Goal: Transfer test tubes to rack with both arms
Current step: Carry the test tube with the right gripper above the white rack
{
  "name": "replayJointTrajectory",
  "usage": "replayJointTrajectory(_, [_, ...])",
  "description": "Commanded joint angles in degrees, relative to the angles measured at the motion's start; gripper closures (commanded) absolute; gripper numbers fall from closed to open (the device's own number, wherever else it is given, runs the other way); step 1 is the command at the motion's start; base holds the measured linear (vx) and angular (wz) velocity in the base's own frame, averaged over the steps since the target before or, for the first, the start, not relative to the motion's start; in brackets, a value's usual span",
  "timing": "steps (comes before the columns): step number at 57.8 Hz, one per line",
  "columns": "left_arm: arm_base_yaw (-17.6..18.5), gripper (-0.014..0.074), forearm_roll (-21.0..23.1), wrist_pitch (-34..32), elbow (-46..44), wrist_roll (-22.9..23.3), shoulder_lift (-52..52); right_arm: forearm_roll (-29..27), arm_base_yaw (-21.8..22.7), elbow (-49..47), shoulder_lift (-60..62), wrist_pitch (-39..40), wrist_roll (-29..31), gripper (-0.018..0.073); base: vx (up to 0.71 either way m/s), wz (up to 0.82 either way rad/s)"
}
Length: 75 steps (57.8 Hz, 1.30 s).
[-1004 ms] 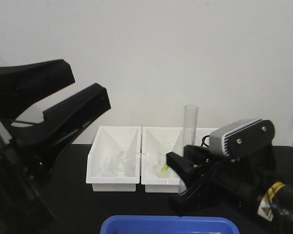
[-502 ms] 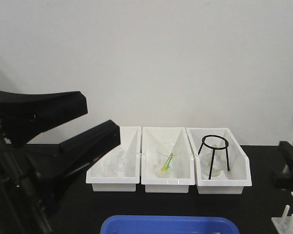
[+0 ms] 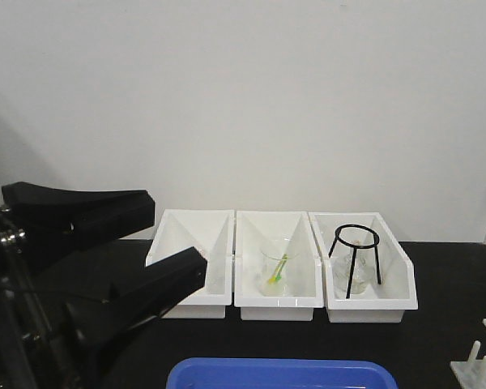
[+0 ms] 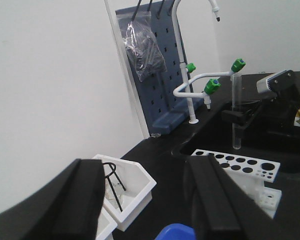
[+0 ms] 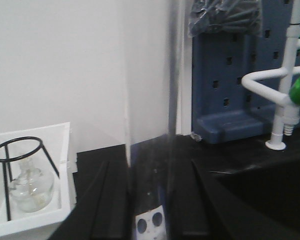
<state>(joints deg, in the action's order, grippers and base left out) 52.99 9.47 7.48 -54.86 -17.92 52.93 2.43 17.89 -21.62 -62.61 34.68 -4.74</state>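
Note:
In the left wrist view my right gripper (image 4: 238,114) hangs just above the white rack (image 4: 240,164), shut on a clear upright test tube (image 4: 234,107) whose lower end sits over the rack's holes. The right wrist view shows that test tube (image 5: 149,100) standing tall between the black fingers (image 5: 107,200), with a bit of the rack (image 5: 150,221) seen below. My left gripper (image 3: 174,239) is at the left, wide open and holding nothing, its fingers (image 4: 80,195) framing the view. Only a corner of the rack (image 3: 479,363) shows at the front view's lower right.
Three white bins (image 3: 193,301) stand in a row by the wall; the middle one holds a beaker (image 3: 277,271), the right one a black tripod (image 3: 355,259) over a flask. A blue tray (image 3: 279,374) lies at the front. A blue pegboard (image 4: 155,70) and a tap (image 4: 200,85) stand beyond the sink.
My right gripper carried the test tube rightwards out of the front view. The left gripper sank lower and stayed open.

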Motion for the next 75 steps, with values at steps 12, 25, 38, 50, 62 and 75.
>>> replayJointTrajectory(12, [0.06,0.0172,-0.01,-1.38,-1.83,0.0,-0.39,2.18,2.29,-1.48,-6.7,12.66,-0.06,0.0564,0.0,0.0])
replayJointTrajectory(25, [0.06,0.025,-0.01,-0.66,-1.83,0.0,-0.39,3.28,2.29,-1.48,-12.09,17.0,-0.44,0.0564,0.0,0.0])
replayJointTrajectory(38, [0.06,0.0328,-0.01,-0.49,-1.83,0.0,-0.39,5.19,2.29,-1.66,-16.26,21.02,-0.51,0.0564,0.0,0.0])
replayJointTrajectory(50, [0.06,0.0379,-0.01,-0.23,-1.83,0.0,-0.39,4.89,2.29,-1.66,-20.35,23.73,-0.4,0.0564,0.0,0.0])
replayJointTrajectory(62, [0.06,0.0388,-0.01,-0.23,-1.83,0.0,-0.39,4.78,2.29,-1.66,-23.89,27.77,-0.35,0.0564,0.0,0.0])
replayJointTrajectory(75, [0.06,0.0388,-0.01,-0.23,-1.83,0.0,-0.39,4.73,2.29,-1.66,-26.73,28.33,-0.35,0.0564,0.0,0.0])
